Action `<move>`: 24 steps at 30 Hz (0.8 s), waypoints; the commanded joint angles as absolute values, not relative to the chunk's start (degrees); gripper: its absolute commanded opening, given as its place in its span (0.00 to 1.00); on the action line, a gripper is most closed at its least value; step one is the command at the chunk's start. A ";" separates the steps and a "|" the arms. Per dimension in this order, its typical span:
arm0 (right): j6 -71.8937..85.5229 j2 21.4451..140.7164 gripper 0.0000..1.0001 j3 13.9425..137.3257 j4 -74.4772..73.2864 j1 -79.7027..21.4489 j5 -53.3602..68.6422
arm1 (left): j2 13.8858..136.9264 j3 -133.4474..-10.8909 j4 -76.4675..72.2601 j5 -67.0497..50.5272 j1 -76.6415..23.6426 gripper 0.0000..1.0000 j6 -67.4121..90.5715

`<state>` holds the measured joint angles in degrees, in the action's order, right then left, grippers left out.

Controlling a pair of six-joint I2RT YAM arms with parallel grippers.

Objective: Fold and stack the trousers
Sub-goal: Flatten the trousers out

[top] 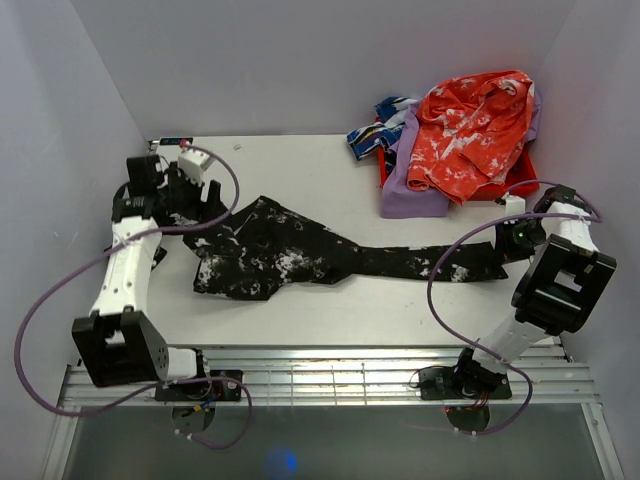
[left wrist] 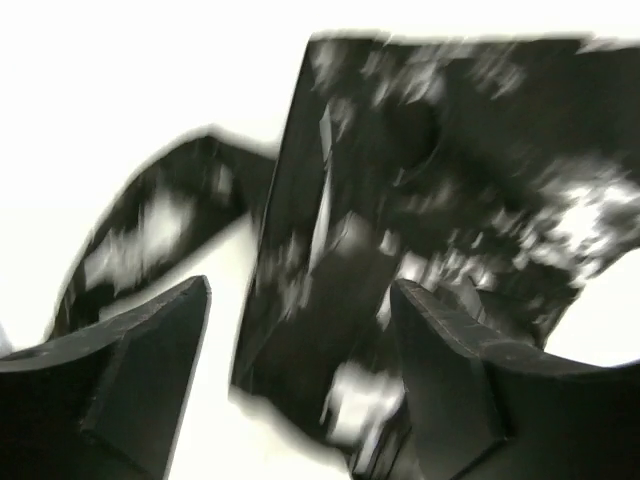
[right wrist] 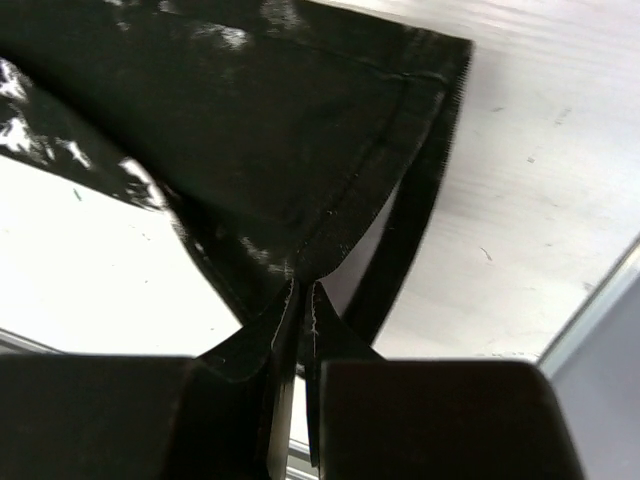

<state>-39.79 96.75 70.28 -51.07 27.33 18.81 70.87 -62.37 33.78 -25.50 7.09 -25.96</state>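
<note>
The trousers (top: 300, 252), black with white splatter blotches, lie stretched across the table from left to right. The wide, bunched end is at the left and a narrow leg runs to the right. My left gripper (top: 192, 215) hovers over the left end. In the left wrist view it (left wrist: 300, 290) stands open, and blurred trouser fabric (left wrist: 420, 180) lies between and beyond its fingers (left wrist: 140, 350). My right gripper (top: 505, 245) is at the right end of the leg. The right wrist view shows it (right wrist: 303, 285) shut on the hem of the trousers (right wrist: 250, 130), which hangs slightly lifted.
A pile of clothes sits at the back right: an orange-red speckled garment (top: 470, 130), a lilac cloth (top: 405, 195) and a blue-white patterned cloth (top: 378, 132). A slatted metal rail (top: 350, 375) runs along the near edge. White walls enclose the table on three sides.
</note>
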 commanded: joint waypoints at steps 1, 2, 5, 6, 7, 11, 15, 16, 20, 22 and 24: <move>-41.66 97.64 0.08 69.43 -54.32 26.72 22.32 | 83.61 -77.81 39.89 -42.16 7.12 0.89 -27.33; -41.49 97.73 0.08 69.35 -54.14 26.72 22.24 | 86.46 -80.22 40.51 -42.71 6.42 0.90 -26.55; -41.05 98.09 0.08 69.70 -54.14 26.72 22.50 | 96.74 -87.52 40.52 -40.61 2.48 0.91 -26.54; -40.70 98.09 0.08 69.70 -54.14 26.72 22.50 | 99.38 -89.28 40.95 -39.47 1.24 0.92 -27.15; -40.52 98.17 0.08 69.78 -54.14 26.72 22.67 | 101.93 -92.43 41.04 -38.24 0.97 0.92 -26.90; -40.08 98.00 0.08 69.26 -53.79 26.72 22.06 | 115.10 -99.12 40.26 -35.87 -3.16 0.91 -24.35; -40.60 97.38 0.08 68.29 -53.53 26.72 21.10 | 121.44 -101.42 39.38 -28.76 -5.62 0.91 -25.05; -40.69 97.03 0.08 68.29 -53.53 26.63 20.66 | 122.16 -101.34 38.24 -27.70 -5.89 0.90 -24.87; -42.10 96.33 0.08 67.94 -53.17 26.72 19.34 | 124.01 -98.80 33.85 -22.07 -7.38 0.84 -24.44; -42.45 95.89 0.08 67.68 -52.82 26.72 18.99 | 124.01 -96.34 32.09 -19.96 -7.91 0.76 -24.35; -42.89 95.54 0.08 67.50 -52.56 26.72 18.64 | 123.58 -95.28 31.20 -18.64 -8.44 0.53 -24.35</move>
